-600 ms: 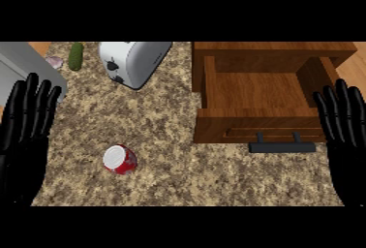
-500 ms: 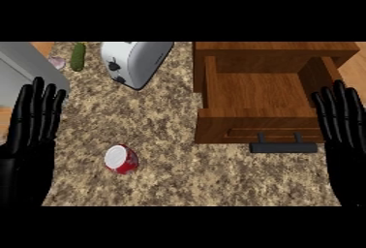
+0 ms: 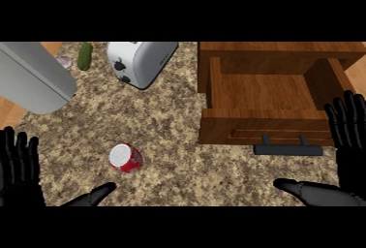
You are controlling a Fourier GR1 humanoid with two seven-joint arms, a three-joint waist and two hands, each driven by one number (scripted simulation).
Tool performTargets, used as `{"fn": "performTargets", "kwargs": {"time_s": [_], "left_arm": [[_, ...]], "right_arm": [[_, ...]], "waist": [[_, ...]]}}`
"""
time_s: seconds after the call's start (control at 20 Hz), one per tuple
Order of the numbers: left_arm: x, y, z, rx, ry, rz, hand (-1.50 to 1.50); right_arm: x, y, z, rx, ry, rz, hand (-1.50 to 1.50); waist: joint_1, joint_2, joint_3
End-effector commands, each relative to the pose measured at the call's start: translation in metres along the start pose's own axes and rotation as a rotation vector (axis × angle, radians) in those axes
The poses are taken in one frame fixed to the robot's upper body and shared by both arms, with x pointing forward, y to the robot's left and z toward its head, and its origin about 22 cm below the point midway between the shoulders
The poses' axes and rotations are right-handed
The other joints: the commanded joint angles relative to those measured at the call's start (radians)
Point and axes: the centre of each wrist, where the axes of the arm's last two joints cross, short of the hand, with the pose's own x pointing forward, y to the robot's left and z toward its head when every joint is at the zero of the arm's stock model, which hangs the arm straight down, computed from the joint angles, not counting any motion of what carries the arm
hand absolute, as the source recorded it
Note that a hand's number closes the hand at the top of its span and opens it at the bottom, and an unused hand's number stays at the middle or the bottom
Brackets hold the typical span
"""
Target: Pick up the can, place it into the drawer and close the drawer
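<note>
Head view: the can (image 3: 127, 158) stands upright on the bench (image 3: 178, 116), its pale end facing up and its red side below. It is towards the lower left, well apart from the drawer (image 3: 243, 130) and touched by nothing.

The drawer stands pulled out at the upper right with its bare wooden floor showing, so it looks ready to take the can. Its dark handle (image 3: 288, 149) juts from the front towards the robot.

The left hand (image 3: 20, 167) is at the lower left edge, fingers straight and spread, thumb stretched towards the can, holding nothing. It is the nearer hand, so the pick-up is likely its job. The right hand (image 3: 349, 128) is likewise spread and empty beside the drawer's right end, well placed to push the drawer shut later. No step of the task is done yet.

Both palms and wrists run out of the lower edge. A toaster (image 3: 139, 60), a cucumber (image 3: 85, 54) and a grey slab (image 3: 32, 75) are cut by the top. What the slab is I cannot tell, nor the can's label.
</note>
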Motion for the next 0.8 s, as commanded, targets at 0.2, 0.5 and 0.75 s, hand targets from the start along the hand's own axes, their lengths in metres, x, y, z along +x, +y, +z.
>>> {"fn": "performTargets", "kwargs": {"time_s": [0.2,0.5,0.75], "left_arm": [[0.013,-0.028,0.046,0.136,0.083,-0.008,-1.50],[0.022,-0.023,0.048,0.118,0.117,-0.026,-1.50],[0.005,-0.048,0.020,0.102,0.144,-0.013,-1.50]], "right_arm": [[0.000,-0.023,-0.002,-0.023,0.074,0.010,-1.50],[-0.002,-0.003,0.000,-0.030,0.063,0.013,-1.50],[0.012,-0.032,-0.001,-0.023,0.054,0.012,-1.50]], "waist": [[-0.016,0.001,0.001],[-0.013,0.001,0.000],[-0.020,0.003,0.000]]}}
